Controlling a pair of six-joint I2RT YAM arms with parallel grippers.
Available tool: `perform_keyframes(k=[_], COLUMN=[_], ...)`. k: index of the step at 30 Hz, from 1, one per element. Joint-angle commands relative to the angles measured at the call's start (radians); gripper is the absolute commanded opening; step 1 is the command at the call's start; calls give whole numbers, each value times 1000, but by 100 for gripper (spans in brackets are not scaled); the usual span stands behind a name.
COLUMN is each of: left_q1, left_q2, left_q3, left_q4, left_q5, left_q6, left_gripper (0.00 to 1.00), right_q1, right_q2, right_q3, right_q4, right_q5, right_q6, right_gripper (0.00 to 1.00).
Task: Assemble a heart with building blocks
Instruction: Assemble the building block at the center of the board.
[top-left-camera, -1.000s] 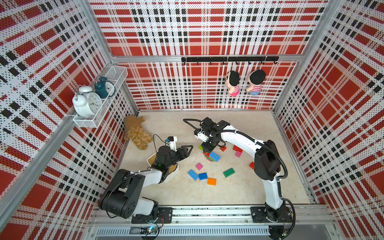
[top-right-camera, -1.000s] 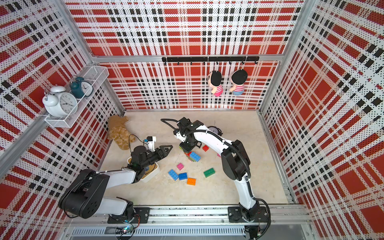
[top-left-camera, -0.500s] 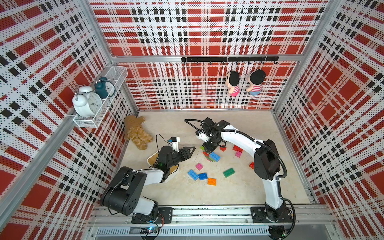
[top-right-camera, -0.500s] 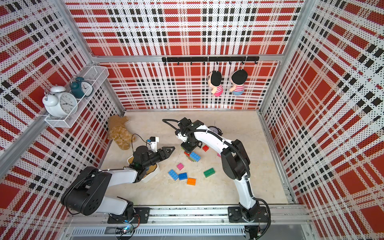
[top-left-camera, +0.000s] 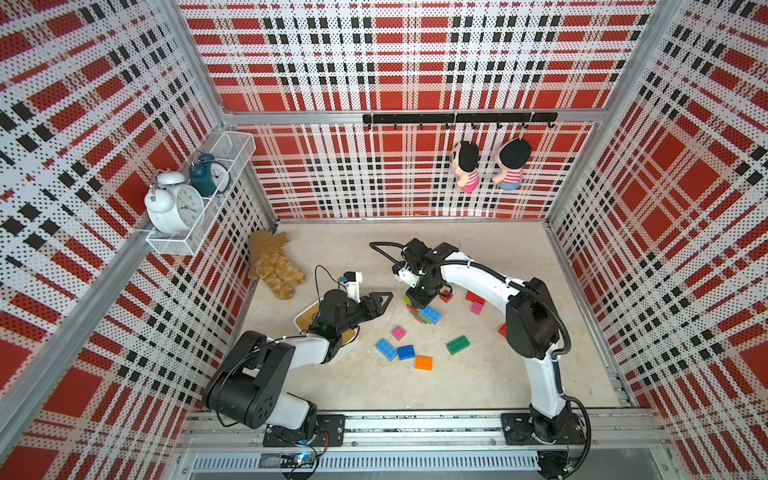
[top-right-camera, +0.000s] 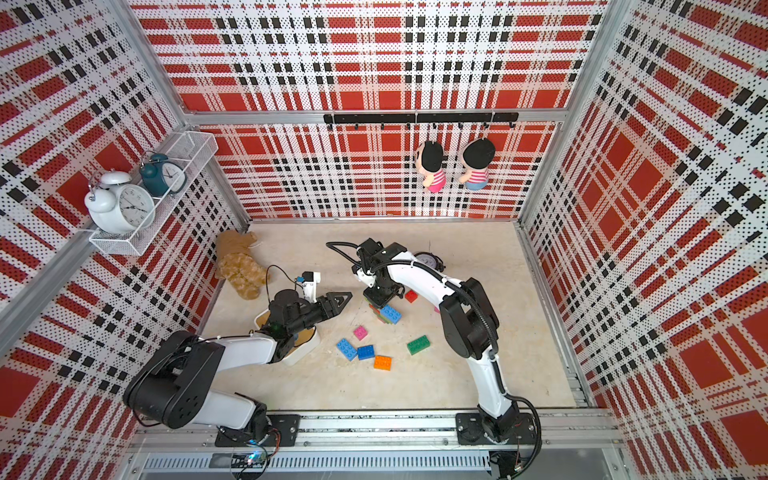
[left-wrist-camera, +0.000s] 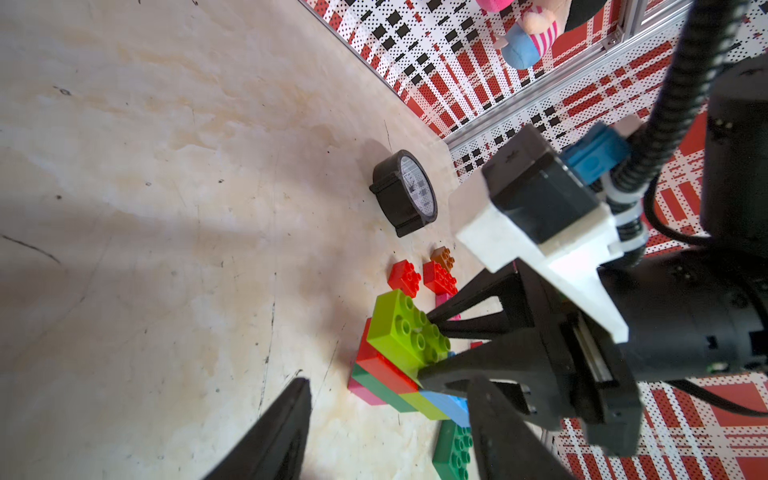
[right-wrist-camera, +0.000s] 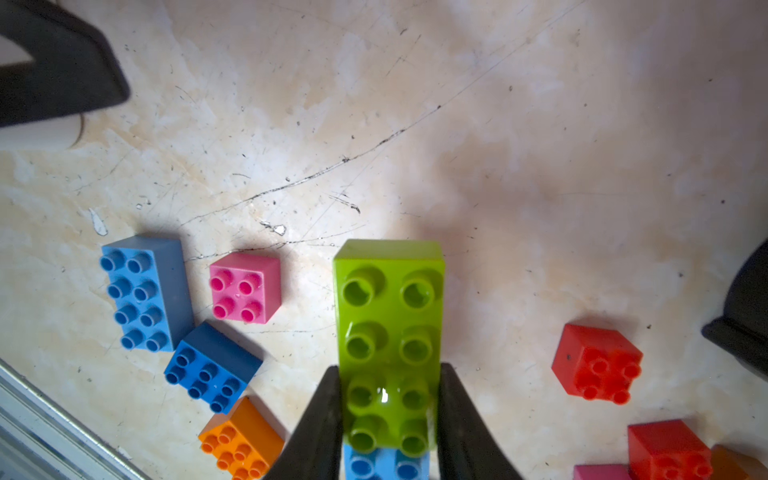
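My right gripper (right-wrist-camera: 388, 374) is shut on a lime green two-by-four brick (right-wrist-camera: 388, 316), its fingers on the brick's long sides. In the left wrist view the lime brick (left-wrist-camera: 405, 328) lies on top of a small stack (left-wrist-camera: 384, 384) of pink, dark green, red, lime and light blue bricks. I cannot tell whether it is pressed home. In both top views my right gripper (top-left-camera: 422, 297) (top-right-camera: 380, 300) points down onto this stack. My left gripper (top-left-camera: 384, 300) (left-wrist-camera: 388, 386) hangs open and empty just left of the stack.
Loose bricks lie in front of the stack: pink (top-left-camera: 398, 332), two blue (top-left-camera: 386, 349), orange (top-left-camera: 423, 363), green (top-left-camera: 457, 345). Red bricks (top-left-camera: 474, 297) lie behind it. A white bowl (top-left-camera: 305, 318) sits under my left arm. A plush bear (top-left-camera: 276, 268) and a small black clock (left-wrist-camera: 405, 193) lie farther back.
My left gripper has drifted a little to the right, closer to the stack, still open. The right gripper has barely shifted and keeps its hold on the lime brick.
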Motion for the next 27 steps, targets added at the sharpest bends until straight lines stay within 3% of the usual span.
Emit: perform_keyframes(k=[1, 27], left_q1=[-6, -19], left_q2=[12, 38], left_q3=[25, 70], left_q4=[1, -25], left_q5=[-5, -6], left_q6=[17, 38], left_gripper=[63, 63], right_q1=[2, 15], right_q2=[21, 33], right_q3=[-25, -113], right_q4=[-21, -86], right_q5=[6, 100], right_q6=[-3, -1], right_gripper=[6, 5])
